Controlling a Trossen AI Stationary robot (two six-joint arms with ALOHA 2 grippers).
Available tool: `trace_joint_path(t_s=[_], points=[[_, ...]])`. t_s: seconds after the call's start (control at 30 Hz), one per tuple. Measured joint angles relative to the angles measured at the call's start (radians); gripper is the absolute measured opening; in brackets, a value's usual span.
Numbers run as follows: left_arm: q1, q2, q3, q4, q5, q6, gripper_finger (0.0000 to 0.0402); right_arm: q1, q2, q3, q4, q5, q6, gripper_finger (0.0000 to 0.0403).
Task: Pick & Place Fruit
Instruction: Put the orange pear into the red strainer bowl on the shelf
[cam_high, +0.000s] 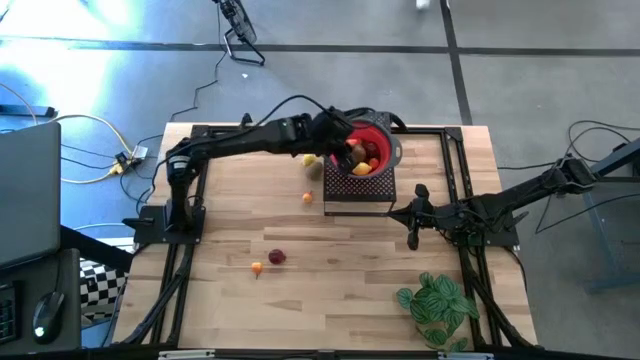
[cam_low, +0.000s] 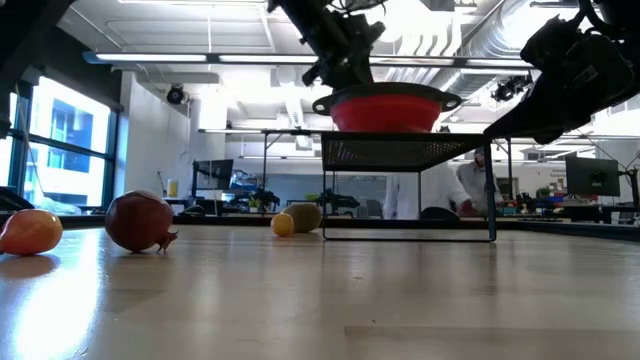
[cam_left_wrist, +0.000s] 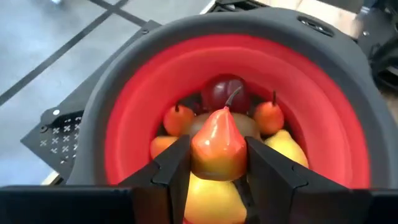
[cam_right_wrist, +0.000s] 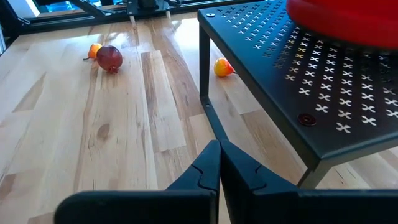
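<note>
Left gripper (cam_left_wrist: 217, 171): over the red bowl (cam_left_wrist: 130, 118), fingers (cam_left_wrist: 177, 165) clamped on a pear-shaped fruit (cam_left_wrist: 217, 146), orange-red top w/ yellow base, held above the pile.
Bowl: red w/ dark grey rim, sits on a black perforated stand (cam_high: 357, 190) at the table's far side.
Fruit in bowl: dark red one (cam_left_wrist: 225, 92), two small orange ones (cam_left_wrist: 176, 118) (cam_left_wrist: 268, 116), yellow ones (cam_left_wrist: 287, 146) at the side; exact count can't tell.
Fruit on table (cam_high: 330, 290): dark red one (cam_high: 276, 257) w/ small orange one (cam_high: 257, 267) just beside it, near the front-left; orange one (cam_high: 308, 197) just left of the stand; yellow one (cam_high: 309, 160) under the left arm, beside the bowl.
Right gripper (cam_right_wrist: 219, 163): fingers closed tight, nothing in them, low over the table to the right of the stand.
Plant (cam_high: 438, 305): green leaves, front-right corner, well apart from the fruit.
Background: a person in white behind the stand in the low view.
</note>
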Motion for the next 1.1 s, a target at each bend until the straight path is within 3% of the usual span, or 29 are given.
trace_joint_path(t_s=[0.4,0.77,1.1], points=[[0.003,0.069,0.002,0.016,-0.066,-0.076,0.0134,0.000,0.000,0.000,-0.003,0.000,0.000,0.0002],[0.002,0.070,0.002,0.056,-0.064,-0.090,0.0135,0.000,0.000,0.000,-0.004,0.001,0.000,0.0002],[0.002,0.071,0.026,0.056,-0.061,-0.087,0.0211,0.000,0.000,0.000,-0.004,0.003,0.000,0.0002]])
